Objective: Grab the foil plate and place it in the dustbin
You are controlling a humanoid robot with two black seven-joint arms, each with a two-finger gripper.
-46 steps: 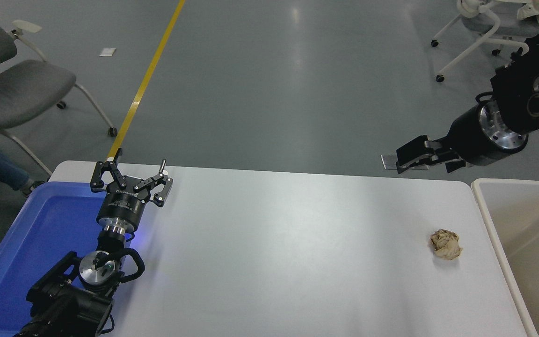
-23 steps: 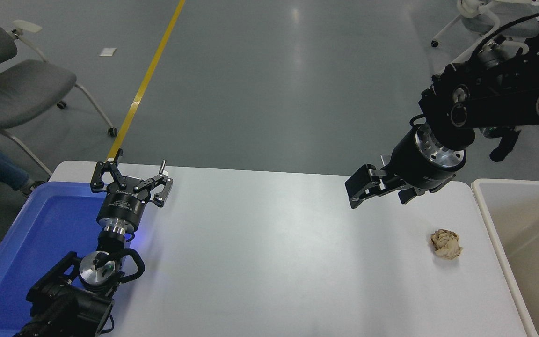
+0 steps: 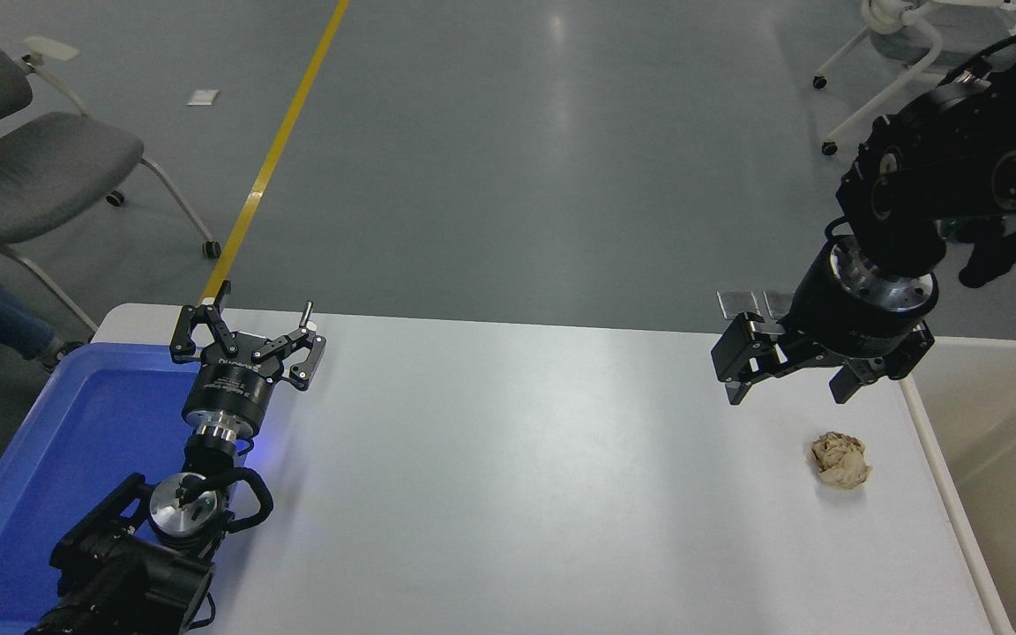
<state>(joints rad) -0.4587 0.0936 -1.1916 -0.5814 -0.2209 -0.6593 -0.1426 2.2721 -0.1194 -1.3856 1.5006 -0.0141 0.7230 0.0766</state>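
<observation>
The right gripper (image 3: 788, 384) hangs above the desk's (image 3: 508, 476) far right part, jaws spread with nothing between them, the crumpled brown paper ball (image 3: 840, 459) lying just nearer the camera. The dustbin (image 3: 940, 459) stands against the desk's right edge. The left gripper (image 3: 249, 333), jaws released, rests beside the blue tray (image 3: 58, 459)

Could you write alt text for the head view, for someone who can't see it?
The right arm's black end effector hangs open above a white table, beside a crumpled brown paper ball and a beige plastic bin. The left end effector, open, sits by a blue plastic tray.
</observation>
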